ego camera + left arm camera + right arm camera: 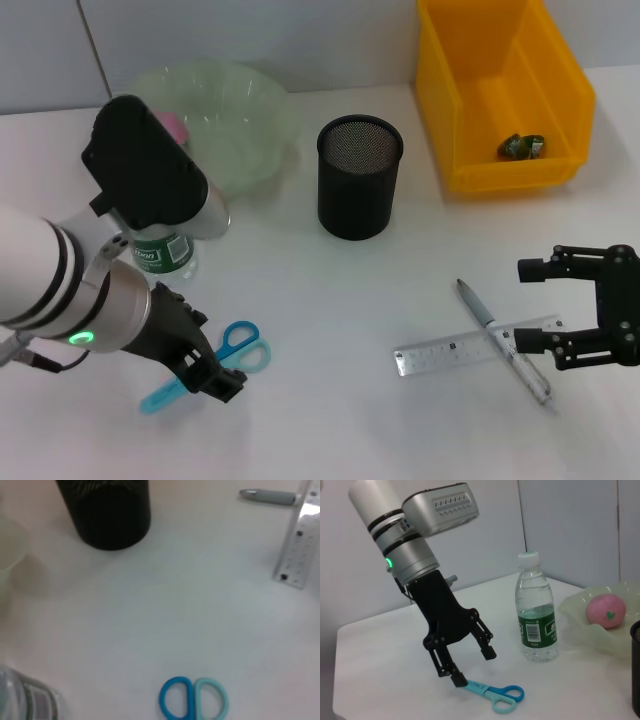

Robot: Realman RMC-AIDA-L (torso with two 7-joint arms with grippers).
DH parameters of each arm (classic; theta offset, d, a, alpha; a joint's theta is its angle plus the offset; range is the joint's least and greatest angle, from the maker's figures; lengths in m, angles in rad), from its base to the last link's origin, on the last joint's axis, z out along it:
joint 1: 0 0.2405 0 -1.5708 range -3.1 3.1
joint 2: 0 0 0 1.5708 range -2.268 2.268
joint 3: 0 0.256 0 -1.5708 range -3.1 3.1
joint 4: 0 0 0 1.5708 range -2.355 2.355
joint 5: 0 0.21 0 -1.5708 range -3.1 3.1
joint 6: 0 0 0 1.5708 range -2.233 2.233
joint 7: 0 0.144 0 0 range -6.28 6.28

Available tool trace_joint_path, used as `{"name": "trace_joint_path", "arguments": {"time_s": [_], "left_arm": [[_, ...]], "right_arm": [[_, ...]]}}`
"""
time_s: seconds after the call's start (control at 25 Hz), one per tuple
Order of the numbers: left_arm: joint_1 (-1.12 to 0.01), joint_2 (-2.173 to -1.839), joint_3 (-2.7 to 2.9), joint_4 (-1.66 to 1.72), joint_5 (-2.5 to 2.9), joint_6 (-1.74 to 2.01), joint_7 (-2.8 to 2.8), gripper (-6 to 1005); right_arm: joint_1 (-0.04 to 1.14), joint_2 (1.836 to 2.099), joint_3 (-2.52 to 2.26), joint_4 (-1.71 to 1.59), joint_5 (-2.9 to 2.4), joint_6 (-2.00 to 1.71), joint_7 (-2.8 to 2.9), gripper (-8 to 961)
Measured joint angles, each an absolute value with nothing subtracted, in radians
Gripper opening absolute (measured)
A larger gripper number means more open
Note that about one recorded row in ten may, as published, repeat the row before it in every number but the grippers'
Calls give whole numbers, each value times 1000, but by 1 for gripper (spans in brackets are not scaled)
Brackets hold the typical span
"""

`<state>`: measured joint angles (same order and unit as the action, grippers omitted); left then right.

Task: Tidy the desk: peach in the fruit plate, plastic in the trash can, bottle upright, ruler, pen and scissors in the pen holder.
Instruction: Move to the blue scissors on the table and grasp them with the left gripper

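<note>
blue plastic scissors flat | left pincer released above blades | right pincer released over ruler

head view overhead, wrist views low, sharing scissors

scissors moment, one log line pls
left pincer open over scissors blades | right pincer open by ruler, pen | bottle upright

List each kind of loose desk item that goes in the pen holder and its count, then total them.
Scissors: 1
Ruler: 1
Pen: 1
Total: 3, all on the table, none yet in the pen holder.
</note>
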<state>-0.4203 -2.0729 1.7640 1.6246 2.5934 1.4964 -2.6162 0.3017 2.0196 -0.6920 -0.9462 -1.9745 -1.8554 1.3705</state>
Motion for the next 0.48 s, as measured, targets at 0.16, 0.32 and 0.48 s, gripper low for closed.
{"name": "trace_joint_path", "arguments": {"time_s": [0.16, 0.32, 0.48], "left_arm": [[-475, -2074, 1756, 1580, 2599, 1529, -2642, 827], [-488, -2075, 1755, 1576, 2599, 1535, -2653, 827], [-505, -2077, 1756, 1556, 2599, 1529, -2671, 827]], "right_arm": [[302, 2017, -692, -942, -1975, -1856, 1372, 834], [300, 2014, -682, -934, -1977, -1857, 1385, 834], [292, 2014, -666, -927, -1984, -1859, 1389, 835]]}}
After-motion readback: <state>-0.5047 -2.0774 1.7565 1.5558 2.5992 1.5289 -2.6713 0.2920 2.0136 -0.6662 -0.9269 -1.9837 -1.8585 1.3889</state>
